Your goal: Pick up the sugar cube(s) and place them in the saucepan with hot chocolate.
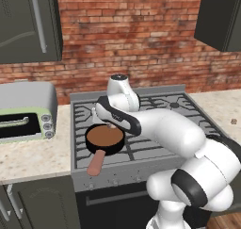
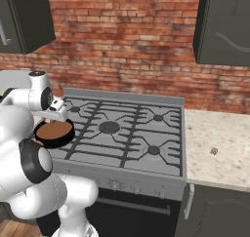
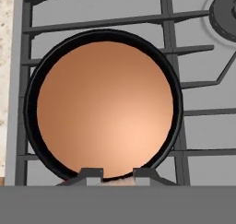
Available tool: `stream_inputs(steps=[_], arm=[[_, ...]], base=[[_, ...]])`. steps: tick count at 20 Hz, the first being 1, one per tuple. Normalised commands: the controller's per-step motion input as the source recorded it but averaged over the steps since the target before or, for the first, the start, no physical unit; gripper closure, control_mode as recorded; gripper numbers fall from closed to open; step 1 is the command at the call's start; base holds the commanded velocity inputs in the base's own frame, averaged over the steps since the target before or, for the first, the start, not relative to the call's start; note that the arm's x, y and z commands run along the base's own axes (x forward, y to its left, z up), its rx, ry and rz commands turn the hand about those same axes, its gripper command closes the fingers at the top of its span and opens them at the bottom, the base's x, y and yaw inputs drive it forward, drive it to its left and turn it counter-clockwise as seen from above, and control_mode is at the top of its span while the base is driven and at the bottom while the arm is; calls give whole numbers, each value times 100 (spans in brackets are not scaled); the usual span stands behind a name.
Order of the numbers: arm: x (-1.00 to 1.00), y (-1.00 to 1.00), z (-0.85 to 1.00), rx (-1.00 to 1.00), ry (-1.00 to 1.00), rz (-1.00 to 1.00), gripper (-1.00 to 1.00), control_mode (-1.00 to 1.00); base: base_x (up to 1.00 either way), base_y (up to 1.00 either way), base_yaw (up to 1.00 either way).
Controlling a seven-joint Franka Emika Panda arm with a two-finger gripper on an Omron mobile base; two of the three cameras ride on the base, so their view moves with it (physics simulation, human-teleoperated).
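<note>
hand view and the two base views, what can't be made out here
- Between the jaws of the gripper: something pale shows in the hand view, cut off by the bottom edge; whether it is a sugar cube is unclear.
- Saucepan far rim: in the left base view the arm covers a small part of it.
- Small brown object on the counter: too small in the right base view to identify.
- Toaster oven: cut off by the left edge in the left base view.

We find both base cameras set behind the arm, left and right, facing the stove and brick wall; the hand camera looks straight down, close above the saucepan.
</note>
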Motion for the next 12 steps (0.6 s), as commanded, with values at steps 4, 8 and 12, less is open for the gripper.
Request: stream_inputs(steps=[4, 8, 12], arm=[[0, 1, -4, 0, 0, 0, 100, -100], [10, 0, -1, 0, 0, 0, 100, -100], [18, 2, 0, 0, 0, 0, 100, -100]], base=[[0, 0, 0], [0, 0, 0], [0, 0, 0]])
